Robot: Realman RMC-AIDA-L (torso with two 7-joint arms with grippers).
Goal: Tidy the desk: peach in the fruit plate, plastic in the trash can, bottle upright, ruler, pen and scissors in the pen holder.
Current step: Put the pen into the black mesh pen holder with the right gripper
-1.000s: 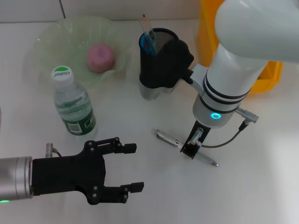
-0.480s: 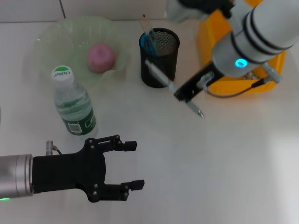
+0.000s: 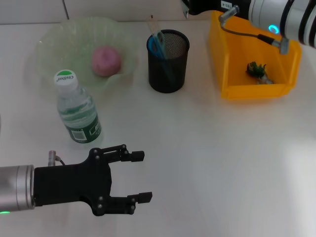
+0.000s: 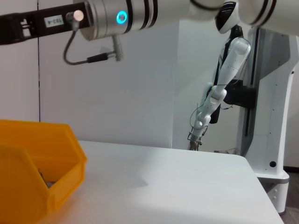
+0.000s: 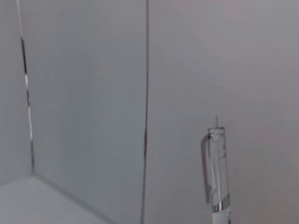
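The pink peach [image 3: 106,60] lies in the pale-green fruit plate [image 3: 49,37] at the back left. The bottle [image 3: 76,111] stands upright in front of the plate. The black mesh pen holder [image 3: 168,61] holds the teal scissors [image 3: 158,44] and the thin clear ruler [image 3: 152,20]. The yellow trash can [image 3: 247,91] at the back right holds a crumpled bit of plastic [image 3: 257,70]. My right arm [image 3: 276,15] is raised over the trash can, its fingers past the top edge. The clear pen [image 5: 217,168] shows upright in the right wrist view. My left gripper [image 3: 146,177] is open and empty over the desk's front left.
The white desk [image 3: 212,163] spreads out in front of the holder and the trash can. The left wrist view shows the trash can's corner [image 4: 37,163], my right arm [image 4: 117,18] overhead, and another robot arm [image 4: 219,93] beyond the desk's far edge.
My right arm lifted the pen off the desk and carried it up and back, past the pen holder, to the top edge. The left arm has not moved.
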